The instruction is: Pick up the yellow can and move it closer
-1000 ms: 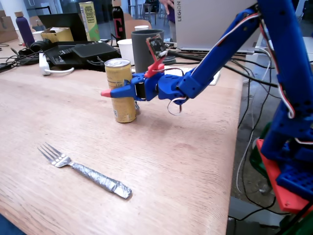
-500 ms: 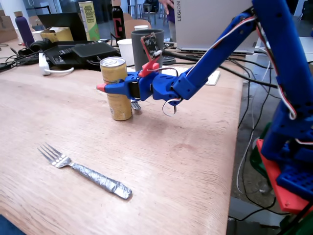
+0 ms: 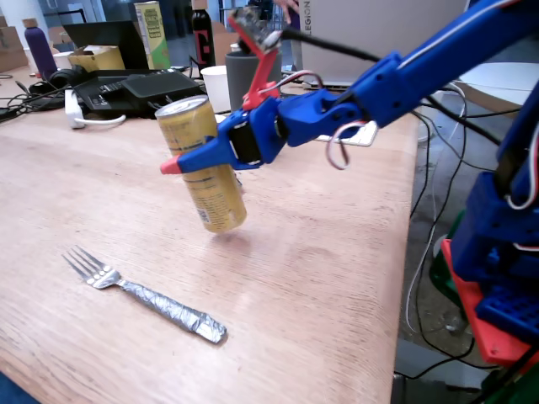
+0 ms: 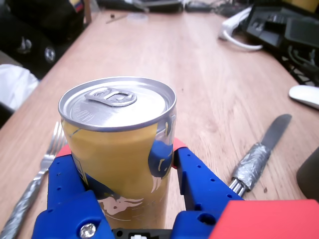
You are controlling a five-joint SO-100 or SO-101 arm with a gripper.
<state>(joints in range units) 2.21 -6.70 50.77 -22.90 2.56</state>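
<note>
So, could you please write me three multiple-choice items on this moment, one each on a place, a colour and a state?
1. Where is the fork relative to the yellow can in the fixed view?
A. Behind it
B. Nearer the camera, lower left
C. Inside it

2. What colour is the can's lid?
A. Silver
B. Green
C. Black

3. How is the can held?
A. Standing free, upright
C. Lying flat on the table
B. Tilted, lifted off the table in the claw

Answers: 1 B, the fork lies below and left of the can. 2 A, the wrist view shows a silver top. 3 B, the can leans with its base clear of the wood.
</note>
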